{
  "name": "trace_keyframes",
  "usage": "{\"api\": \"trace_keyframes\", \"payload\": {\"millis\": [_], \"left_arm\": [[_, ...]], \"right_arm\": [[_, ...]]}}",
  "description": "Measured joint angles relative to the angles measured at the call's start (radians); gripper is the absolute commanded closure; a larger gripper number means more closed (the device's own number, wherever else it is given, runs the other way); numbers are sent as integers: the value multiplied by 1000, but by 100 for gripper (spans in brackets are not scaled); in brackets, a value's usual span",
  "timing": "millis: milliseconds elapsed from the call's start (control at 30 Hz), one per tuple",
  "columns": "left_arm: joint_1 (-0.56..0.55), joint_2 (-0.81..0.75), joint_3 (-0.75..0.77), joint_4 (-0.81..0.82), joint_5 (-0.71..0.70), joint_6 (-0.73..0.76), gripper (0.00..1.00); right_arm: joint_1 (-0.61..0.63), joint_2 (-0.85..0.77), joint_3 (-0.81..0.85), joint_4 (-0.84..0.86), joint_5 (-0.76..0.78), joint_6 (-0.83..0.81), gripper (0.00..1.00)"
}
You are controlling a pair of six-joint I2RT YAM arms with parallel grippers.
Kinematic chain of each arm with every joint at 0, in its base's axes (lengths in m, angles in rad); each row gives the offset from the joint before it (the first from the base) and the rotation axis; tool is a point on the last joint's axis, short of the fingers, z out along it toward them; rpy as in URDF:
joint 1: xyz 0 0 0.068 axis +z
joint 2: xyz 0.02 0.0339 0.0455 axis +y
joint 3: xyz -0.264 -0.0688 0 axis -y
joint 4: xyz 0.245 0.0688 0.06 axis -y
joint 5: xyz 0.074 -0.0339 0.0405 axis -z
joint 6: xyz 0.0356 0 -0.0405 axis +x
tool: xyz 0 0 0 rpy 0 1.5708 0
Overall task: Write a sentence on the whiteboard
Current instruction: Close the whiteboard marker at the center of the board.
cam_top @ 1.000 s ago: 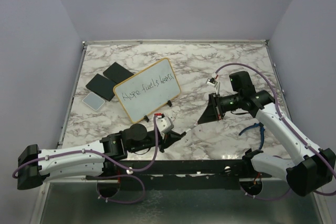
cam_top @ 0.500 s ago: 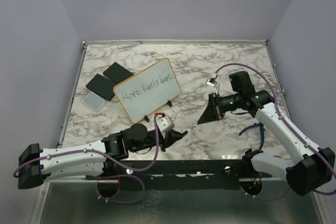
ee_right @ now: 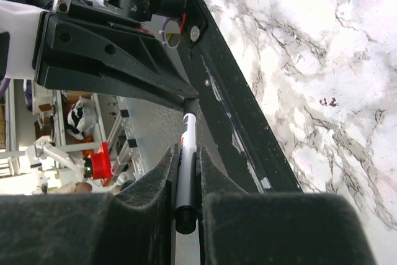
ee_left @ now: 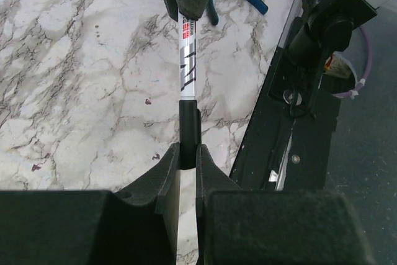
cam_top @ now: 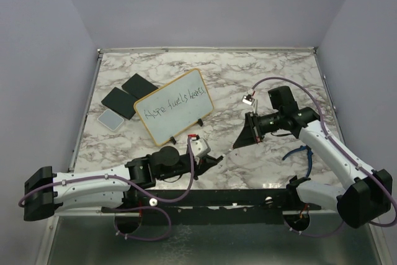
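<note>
Whiteboard [cam_top: 177,125] job looks written; capping is the likely step. Nearest, the left gripper [ee_left: 188,153] clamps the marker [ee_left: 188,72] by its black end, and the right gripper [ee_right: 186,159] pinches the barrel. Next: push straight along the axis. Beyond, left of centre, the board shows its sentence [cam_top: 173,103].

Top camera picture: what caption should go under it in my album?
Left tool and right tool grip one marker near the whiteboard and its sentence.

At the left of the marbled bench [cam_top: 260,72] lie a flat black block [cam_top: 117,102] and a second black block [cam_top: 138,85] side by side, with a small grey pad [cam_top: 111,119] just below them. A white-barrelled marker [cam_top: 224,151] shows at lower centre, and blue-handled pliers [cam_top: 296,152] at lower right.
</note>
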Motion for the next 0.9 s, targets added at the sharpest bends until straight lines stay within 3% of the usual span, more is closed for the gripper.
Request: {"api": "trace_keyframes", "payload": {"millis": [900], "left_arm": [[-3, 43, -60, -3, -30, 11, 100]], "right_arm": [[89, -3, -155, 246, 95, 140, 99]]}}
